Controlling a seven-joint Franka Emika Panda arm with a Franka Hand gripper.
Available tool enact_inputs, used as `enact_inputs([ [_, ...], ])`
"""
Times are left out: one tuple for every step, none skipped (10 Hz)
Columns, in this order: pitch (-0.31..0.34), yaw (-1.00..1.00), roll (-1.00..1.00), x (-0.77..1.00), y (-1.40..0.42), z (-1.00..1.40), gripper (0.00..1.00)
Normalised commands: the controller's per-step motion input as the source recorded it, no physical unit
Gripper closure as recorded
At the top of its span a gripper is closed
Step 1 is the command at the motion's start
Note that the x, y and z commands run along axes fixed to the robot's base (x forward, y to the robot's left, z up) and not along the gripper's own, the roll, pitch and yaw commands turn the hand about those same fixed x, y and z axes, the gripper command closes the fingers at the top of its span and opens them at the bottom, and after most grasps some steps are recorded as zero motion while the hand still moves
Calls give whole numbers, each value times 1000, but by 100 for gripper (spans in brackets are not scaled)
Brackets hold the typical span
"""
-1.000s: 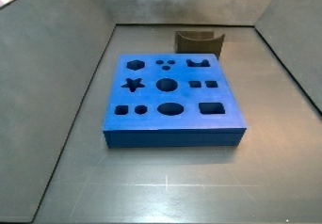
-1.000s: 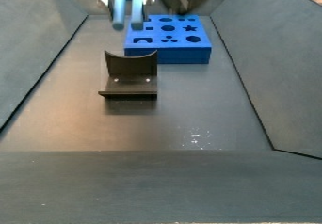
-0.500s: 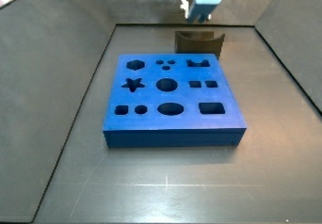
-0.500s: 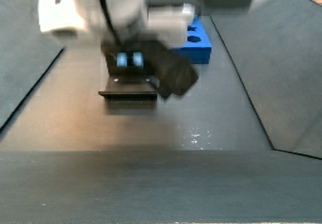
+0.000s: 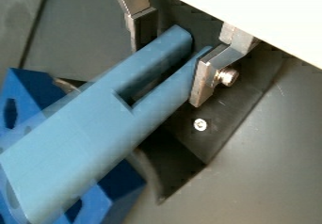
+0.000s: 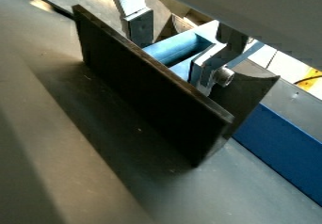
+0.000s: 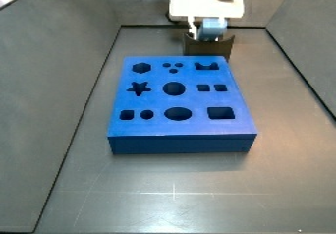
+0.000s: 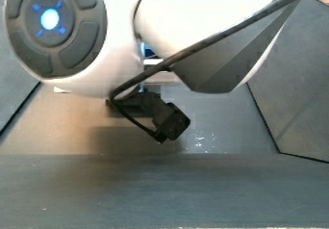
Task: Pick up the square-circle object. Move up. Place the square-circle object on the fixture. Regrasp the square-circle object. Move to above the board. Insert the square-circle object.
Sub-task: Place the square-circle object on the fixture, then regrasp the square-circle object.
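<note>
I have the white two-finger gripper (image 5: pixel 176 49) clamped on the slim pale blue peg (image 5: pixel 107 115), low at the dark brown notched fixture (image 6: pixel 151 101); I'd seat it squarely before releasing.

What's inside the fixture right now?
In a wrist view, the square-circle object shows above the fixture wall, clamped between the end effector fingers. The wall hides its lower end, so whether it rests on the fixture floor cannot be seen.
</note>
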Motion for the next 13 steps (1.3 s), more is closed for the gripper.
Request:
enact_inputs([
  [0, 0, 0, 0, 0, 0, 0],
  [54, -19, 40, 0, 0, 1000, 0],
  [57, -14, 40, -7, 1, 1000, 0],
  [59, -10, 46, -18, 4, 1000, 0],
  [59, -11, 55, -26, 2, 1000, 0],
  [63, -12, 54, -29, 2, 1000, 0],
  [68, -18, 53, -30, 8, 919, 0],
  [75, -20, 52, -26, 6, 735, 0],
  [79, -25, 55, -22, 6, 483, 0],
  [81, -27, 56, -22, 6, 355, 0],
  [5, 30, 7, -1000, 0, 0, 0],
  [-28, 15, -5, -1000, 2, -30, 0],
  [-55, 0, 1, -1000, -5, -6, 0],
])
